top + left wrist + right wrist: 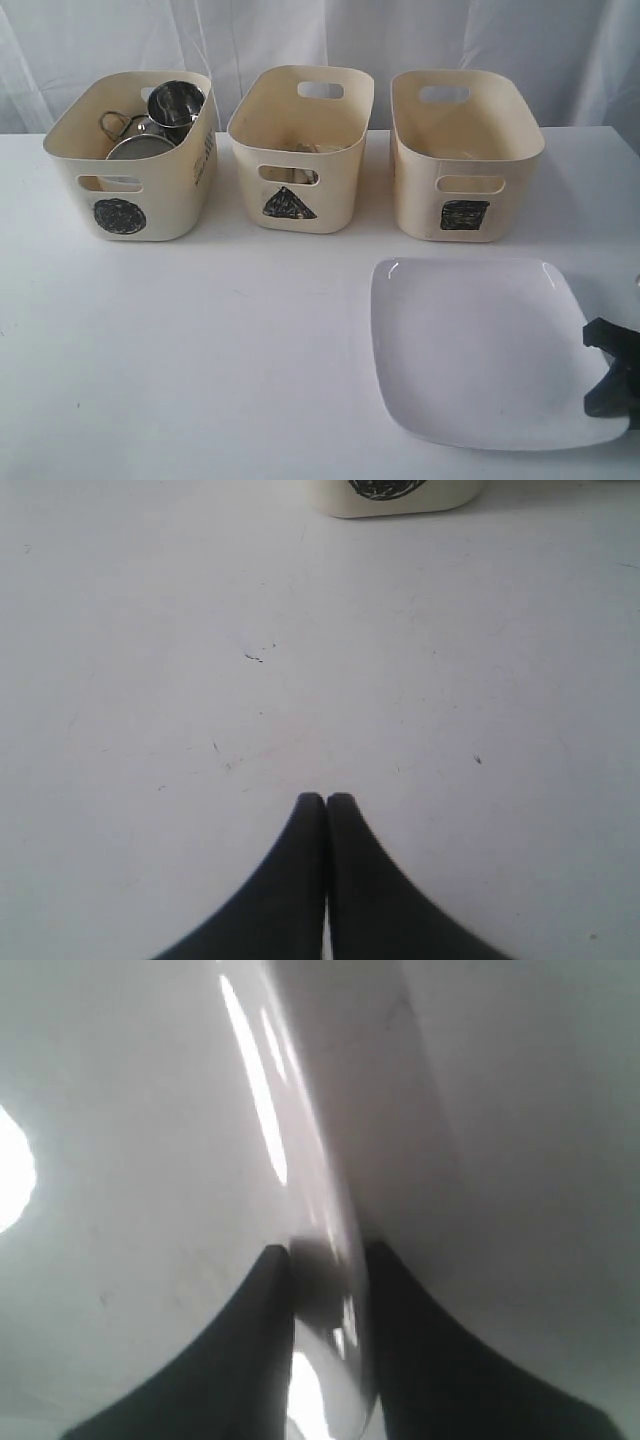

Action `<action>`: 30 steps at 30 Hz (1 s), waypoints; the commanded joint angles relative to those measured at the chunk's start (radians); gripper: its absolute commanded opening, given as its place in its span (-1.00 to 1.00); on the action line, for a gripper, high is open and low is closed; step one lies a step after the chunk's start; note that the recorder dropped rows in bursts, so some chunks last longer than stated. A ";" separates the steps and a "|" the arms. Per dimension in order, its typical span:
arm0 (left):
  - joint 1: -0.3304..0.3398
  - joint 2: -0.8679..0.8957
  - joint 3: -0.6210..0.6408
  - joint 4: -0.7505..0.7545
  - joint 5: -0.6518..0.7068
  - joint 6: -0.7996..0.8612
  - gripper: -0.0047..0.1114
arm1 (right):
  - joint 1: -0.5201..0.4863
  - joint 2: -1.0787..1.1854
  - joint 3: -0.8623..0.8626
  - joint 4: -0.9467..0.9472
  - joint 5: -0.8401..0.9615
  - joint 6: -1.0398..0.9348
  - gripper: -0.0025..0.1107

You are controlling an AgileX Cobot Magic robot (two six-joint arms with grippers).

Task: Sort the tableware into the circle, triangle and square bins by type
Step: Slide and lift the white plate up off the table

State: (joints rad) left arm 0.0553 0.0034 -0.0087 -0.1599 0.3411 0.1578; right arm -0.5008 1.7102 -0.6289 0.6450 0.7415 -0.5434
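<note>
Step in hand looked like the pick on the white square plate, which lay flat on the bench just in front of the square bin, on its marked side. Right end effector sat at the plate's side edge, toward the corner farthest from the square bin, jaws narrow with one finger either side of the raised rim; couldn't tell whether the pads were bearing on it. Left end effector was fully closed on nothing, over bare bench at the far end of the row from the square bin, facing the circle bin. That bin held steel cups; the triangle bin, next to the square bin, had something pale inside I couldn't identify. My read on doing this well: rim needed to sit deep between the fingers before squeezing, since the glaze looked slick and a one-edge hold put a long lever on the pinch. Better to raise the gripped edge first and let the far edge peel off the bench. Plate looked about as broad as the square bin's mouth, so it wanted to go in tilted, edge first, released low, without nudging the bin's near wall
</note>
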 commanded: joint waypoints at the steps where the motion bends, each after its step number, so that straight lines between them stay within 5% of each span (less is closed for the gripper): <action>1: 0.002 -0.003 0.009 -0.006 0.010 0.000 -0.92 | 0.002 0.082 0.024 -0.049 -0.048 -0.079 -0.90; 11: 0.002 -0.003 0.009 -0.006 0.010 0.000 -0.92 | 0.002 -0.091 0.024 0.289 0.396 -0.439 -0.96; 17: 0.002 -0.003 0.009 -0.006 0.010 0.000 -0.92 | 0.002 -0.093 0.024 0.293 0.395 -0.451 -0.96; 30: 0.002 -0.003 0.009 -0.006 0.010 0.000 -0.92 | 0.052 -0.122 0.024 0.603 0.480 -0.527 -0.96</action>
State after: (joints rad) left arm 0.0553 0.0034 -0.0087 -0.1599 0.3411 0.1578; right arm -0.4624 1.6144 -0.6083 1.1724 1.1735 -1.0384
